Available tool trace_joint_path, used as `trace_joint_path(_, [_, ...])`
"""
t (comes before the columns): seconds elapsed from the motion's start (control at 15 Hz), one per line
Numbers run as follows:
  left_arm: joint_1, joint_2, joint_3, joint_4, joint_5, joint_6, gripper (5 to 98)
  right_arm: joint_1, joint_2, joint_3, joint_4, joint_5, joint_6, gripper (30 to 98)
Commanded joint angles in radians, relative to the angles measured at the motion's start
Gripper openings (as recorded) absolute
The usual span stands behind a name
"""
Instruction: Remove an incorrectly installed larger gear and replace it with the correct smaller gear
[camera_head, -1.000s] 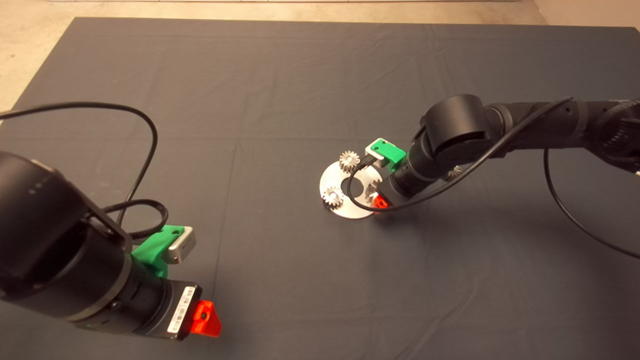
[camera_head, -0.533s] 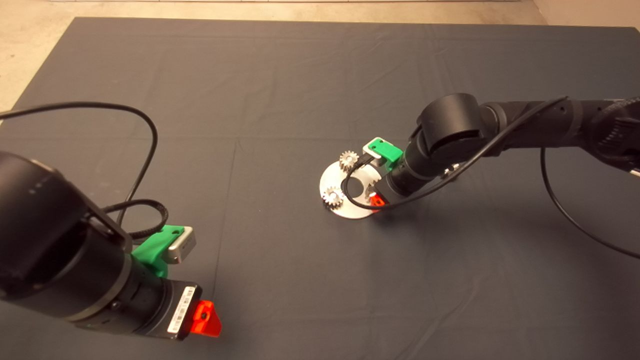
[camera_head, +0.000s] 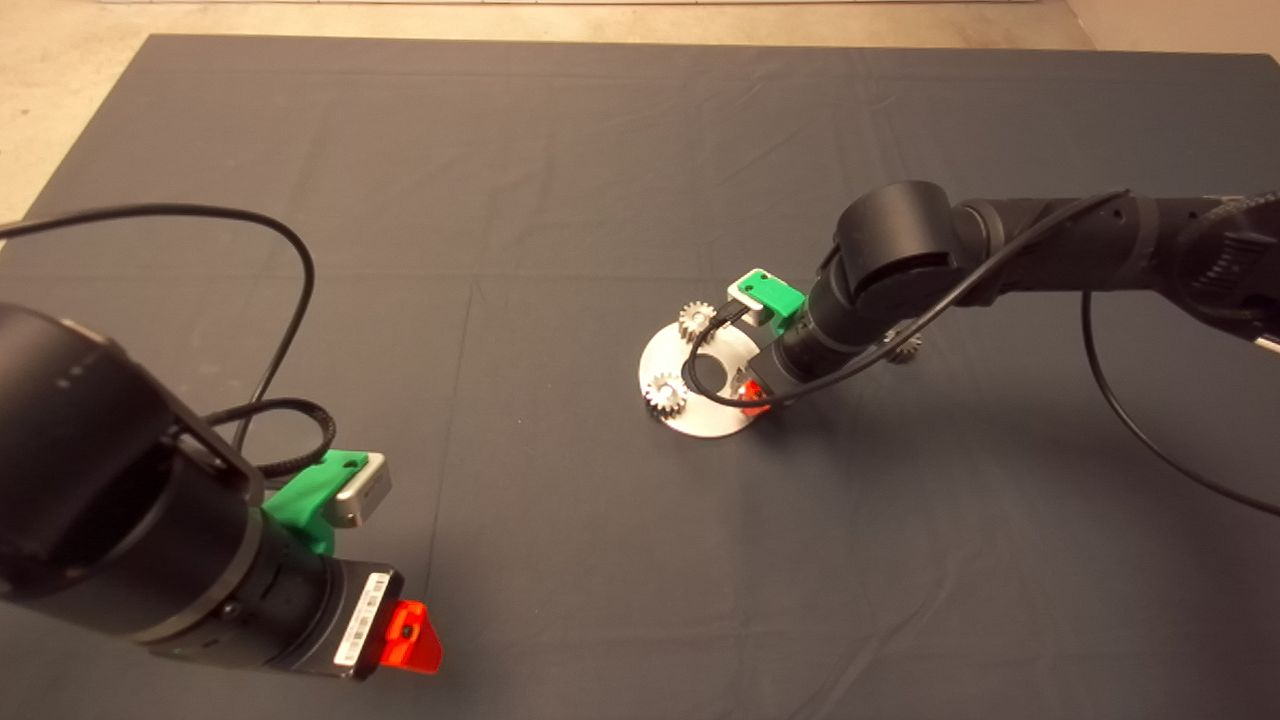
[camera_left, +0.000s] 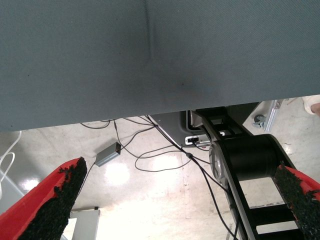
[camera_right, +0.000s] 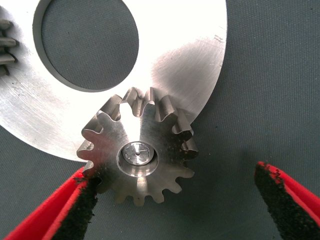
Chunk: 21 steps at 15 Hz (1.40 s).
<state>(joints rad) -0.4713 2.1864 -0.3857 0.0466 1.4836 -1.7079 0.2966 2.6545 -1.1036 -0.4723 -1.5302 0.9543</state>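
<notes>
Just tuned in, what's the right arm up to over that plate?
The right gripper is down at the round metal plate, fingers open around the larger gear, which still sits on its pin at the plate's rim. One pad touches the teeth; the other is well clear. Two pale gears stay mounted. The smaller gear lies on the mat behind the arm. The left gripper is parked near the mat's edge.

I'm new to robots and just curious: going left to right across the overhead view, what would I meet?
left gripper → round metal plate → right gripper at its right edge → smaller gear
</notes>
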Motion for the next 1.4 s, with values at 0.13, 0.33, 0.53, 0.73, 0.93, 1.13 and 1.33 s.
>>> trace_joint_path(0.13, [-0.009, -0.001, 0.012, -0.008, 0.003, -0.001, 97.6, 0.015, 0.006, -0.002, -0.029, -0.033, -0.002, 80.2])
trace_joint_path(0.33, [-0.009, 0.0, 0.012, -0.008, 0.003, -0.001, 97.5, 0.015, 0.005, -0.002, -0.029, -0.002, 0.0, 80.2])
trace_joint_path(0.53, [-0.009, 0.0, 0.012, -0.008, 0.003, -0.001, 97.6, 0.015, 0.006, -0.003, -0.029, 0.058, -0.002, 80.2])
trace_joint_path(0.73, [-0.009, -0.001, 0.012, -0.008, 0.003, -0.001, 97.6, 0.015, 0.006, -0.004, -0.029, 0.059, 0.0, 80.2])
trace_joint_path(0.93, [-0.009, -0.001, 0.012, -0.008, 0.003, -0.001, 97.6, 0.015, 0.005, -0.004, -0.029, 0.059, 0.0, 80.2])
trace_joint_path(1.13, [-0.009, -0.001, 0.012, -0.008, 0.003, -0.001, 97.5, 0.015, 0.006, -0.004, -0.029, 0.059, 0.0, 77.3])
trace_joint_path(1.33, [-0.009, -0.001, 0.012, -0.008, 0.003, -0.001, 97.6, 0.012, 0.005, -0.004, -0.029, 0.059, 0.0, 75.2])
